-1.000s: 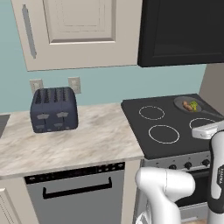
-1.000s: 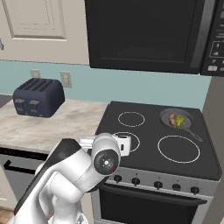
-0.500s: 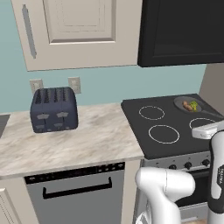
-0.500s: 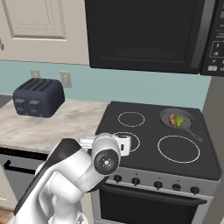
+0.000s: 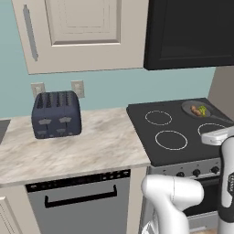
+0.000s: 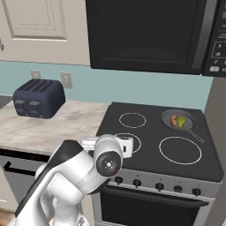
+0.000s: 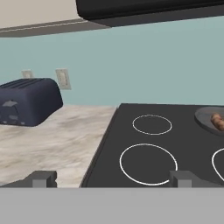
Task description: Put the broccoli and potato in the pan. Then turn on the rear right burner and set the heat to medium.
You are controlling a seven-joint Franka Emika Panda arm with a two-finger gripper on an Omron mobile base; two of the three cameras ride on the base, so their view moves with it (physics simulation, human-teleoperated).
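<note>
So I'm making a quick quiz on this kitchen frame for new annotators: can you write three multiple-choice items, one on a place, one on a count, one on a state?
1. Where does the pan sit?
A. rear right burner
B. front left burner
C. on the counter

2. How many burner rings on the stove are bare?
A. one
B. three
C. four

3. How is the pincer?
A. shut on the potato
B. open and empty
C. shut on the toaster

Answers:
1 A: it covers the far right ring.
2 B: three white rings show.
3 B: the tips stand wide apart; the potato and broccoli lie in the pan.
</note>
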